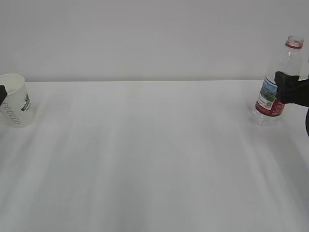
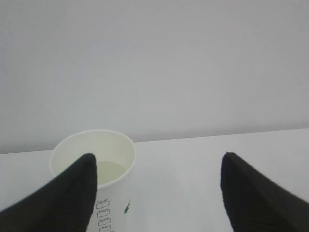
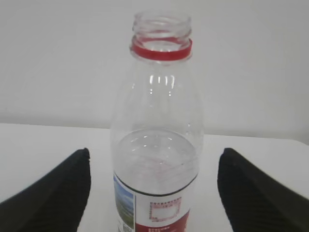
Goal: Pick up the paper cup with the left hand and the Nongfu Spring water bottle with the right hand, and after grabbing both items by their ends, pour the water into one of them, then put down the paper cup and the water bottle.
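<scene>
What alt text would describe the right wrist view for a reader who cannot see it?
An uncapped clear water bottle with a red neck ring stands upright on a white table, between the two open black fingers of the right gripper.

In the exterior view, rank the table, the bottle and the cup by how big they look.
1. table, fills most of the view
2. bottle, taller than the cup
3. cup, smallest, cut off by the left edge

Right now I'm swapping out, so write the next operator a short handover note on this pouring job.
Left tool: open, cup near its left finger, not gripped.
Right tool: open around the bottle, not gripped.
Both stand upright on the table, far apart; bottle uncapped, holding water; cup seems to hold a little liquid.
Whether pouring is done can't be told from here.
</scene>
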Available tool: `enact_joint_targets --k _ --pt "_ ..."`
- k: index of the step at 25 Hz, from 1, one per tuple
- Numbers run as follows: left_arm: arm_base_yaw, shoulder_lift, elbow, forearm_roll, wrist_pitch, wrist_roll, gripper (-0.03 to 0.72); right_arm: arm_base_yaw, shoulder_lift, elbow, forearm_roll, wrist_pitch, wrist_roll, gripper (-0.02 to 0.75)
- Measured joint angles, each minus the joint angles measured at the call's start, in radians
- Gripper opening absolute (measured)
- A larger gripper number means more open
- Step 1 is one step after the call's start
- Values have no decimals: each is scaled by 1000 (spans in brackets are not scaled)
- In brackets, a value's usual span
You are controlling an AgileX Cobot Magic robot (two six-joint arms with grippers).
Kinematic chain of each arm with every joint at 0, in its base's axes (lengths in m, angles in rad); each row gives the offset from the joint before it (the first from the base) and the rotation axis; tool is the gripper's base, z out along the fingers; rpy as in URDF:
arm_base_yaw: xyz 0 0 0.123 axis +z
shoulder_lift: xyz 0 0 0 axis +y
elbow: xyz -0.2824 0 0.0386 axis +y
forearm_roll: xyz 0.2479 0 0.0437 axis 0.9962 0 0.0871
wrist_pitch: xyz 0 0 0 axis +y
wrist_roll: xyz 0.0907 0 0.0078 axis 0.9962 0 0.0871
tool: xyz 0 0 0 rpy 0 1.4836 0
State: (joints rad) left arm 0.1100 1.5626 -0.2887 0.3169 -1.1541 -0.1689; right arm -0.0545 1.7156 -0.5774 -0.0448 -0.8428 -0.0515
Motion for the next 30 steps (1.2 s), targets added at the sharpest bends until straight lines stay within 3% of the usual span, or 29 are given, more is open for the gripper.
enact_joint_targets --k 12,23,30 --pt "0 -227 4 -69 76 0 577 0 -266 8 -25 207 7 608" --pt "0 -576 7 -78 337 0 576 0 -436 10 -29 349 30 594" --pt "0 -802 12 -78 531 -10 576 0 -560 12 -97 468 52 594"
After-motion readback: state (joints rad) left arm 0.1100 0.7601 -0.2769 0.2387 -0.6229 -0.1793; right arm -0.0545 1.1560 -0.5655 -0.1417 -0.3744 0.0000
